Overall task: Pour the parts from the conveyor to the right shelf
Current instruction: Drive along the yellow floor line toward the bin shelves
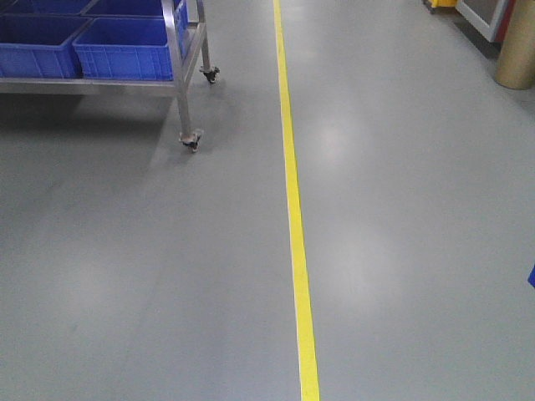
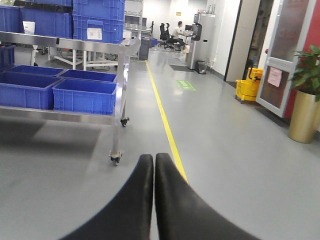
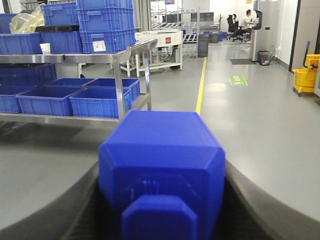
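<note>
Firmly wedged between the 2 black fingers (image 3: 75, 210) of the right gripper (image 3: 161, 172), a small bright blue plastic block (image 3: 165, 145) fills the lower middle of the right wrist view, its raised stud (image 3: 159, 217) facing the camera; that gripper is clamped on the block from both sides. Beyond it, ahead and to the left, stands the wheeled stainless-steel rack (image 3: 118, 75), well apart from the block, with deep blue plastic rectangular crates (image 3: 100, 102) on its lower level and more stacked on top. The left gripper (image 2: 154, 161) is clenched on nothing, its 2 dark fingers pressed together above the smooth grey floor (image 1: 401, 251). A thin yellow line (image 1: 292, 209) runs along the floor to the right of the rack's caster wheels (image 1: 192, 140).
</note>
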